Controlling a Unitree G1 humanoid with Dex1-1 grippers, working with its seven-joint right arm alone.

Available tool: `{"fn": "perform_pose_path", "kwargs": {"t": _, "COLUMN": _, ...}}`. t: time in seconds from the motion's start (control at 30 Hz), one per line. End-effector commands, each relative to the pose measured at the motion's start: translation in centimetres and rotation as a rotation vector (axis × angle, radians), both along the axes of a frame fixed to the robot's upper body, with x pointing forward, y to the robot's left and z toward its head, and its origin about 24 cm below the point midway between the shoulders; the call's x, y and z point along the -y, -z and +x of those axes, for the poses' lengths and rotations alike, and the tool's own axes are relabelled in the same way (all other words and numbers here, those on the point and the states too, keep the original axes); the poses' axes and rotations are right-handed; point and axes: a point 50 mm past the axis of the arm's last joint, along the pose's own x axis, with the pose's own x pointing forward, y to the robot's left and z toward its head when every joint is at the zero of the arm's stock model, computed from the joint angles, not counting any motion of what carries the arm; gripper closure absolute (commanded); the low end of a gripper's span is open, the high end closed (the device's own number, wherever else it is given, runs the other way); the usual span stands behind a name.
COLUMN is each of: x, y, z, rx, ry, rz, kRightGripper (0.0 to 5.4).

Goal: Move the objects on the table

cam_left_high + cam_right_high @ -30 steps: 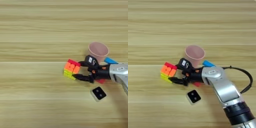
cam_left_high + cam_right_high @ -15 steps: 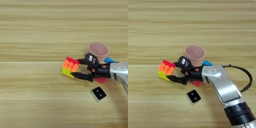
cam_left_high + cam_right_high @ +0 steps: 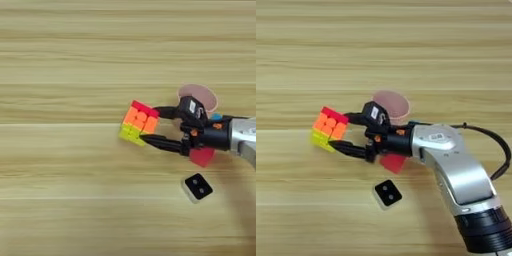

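- Here the end effector [image 3: 346,134] reaches in from the right on the silver forearm [image 3: 456,170], its two black fingers [image 3: 348,148] pointing left and spread about as wide as the puzzle cube [image 3: 329,128].
- The puzzle cube sits at the fingertips, tilted, with a red face up top, orange squares below it and yellow-green squares lowest; one finger meets its upper right corner and the other its lower right edge, so the cube is caught between the tips rather than deep in the jaws.
- I cannot tell whether the cube rests on the surface [image 3: 60,200] or is lifted just clear of it.
- The red cube [image 3: 202,156] lies just under the wrist, right of the puzzle cube and partly hidden by the black body of the end effector.
- A pink cup [image 3: 391,104] stands just behind the wrist, its rim partly covered by it.
- A small black block with a white edge [image 3: 198,187] lies in front of the wrist, apart from the fingers.
- A bit of something blue [image 3: 216,117] peeks out beside the cup.
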Motion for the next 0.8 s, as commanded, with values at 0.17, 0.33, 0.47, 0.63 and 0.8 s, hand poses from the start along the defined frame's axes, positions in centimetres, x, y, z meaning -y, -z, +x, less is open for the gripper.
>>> {"fn": "perform_pose_path", "kwargs": {"t": 0.17, "x": 1.4, "y": -5.4, "z": 0.7, "rx": 0.188, "ry": 0.029, "rz": 0.082, "kRightGripper": 2.09}}
{"fn": "perform_pose_path", "kwargs": {"t": 0.33, "x": 2.7, "y": -7.3, "z": 0.9, "rx": 0.259, "ry": 0.081, "rz": 0.111, "kRightGripper": 2.09}}
{"fn": "perform_pose_path", "kwargs": {"t": 0.47, "x": 4.2, "y": -8.4, "z": 1.3, "rx": 0.303, "ry": 0.14, "rz": 0.119, "kRightGripper": 2.09}}
{"fn": "perform_pose_path", "kwargs": {"t": 0.63, "x": 6.8, "y": -10.1, "z": 2.1, "rx": 0.38, "ry": 0.268, "rz": 0.103, "kRightGripper": 2.09}}
{"fn": "perform_pose_path", "kwargs": {"t": 0.8, "x": 9.1, "y": -11.1, "z": 3.9, "rx": 0.389, "ry": 0.439, "rz": 0.098, "kRightGripper": 2.09}}
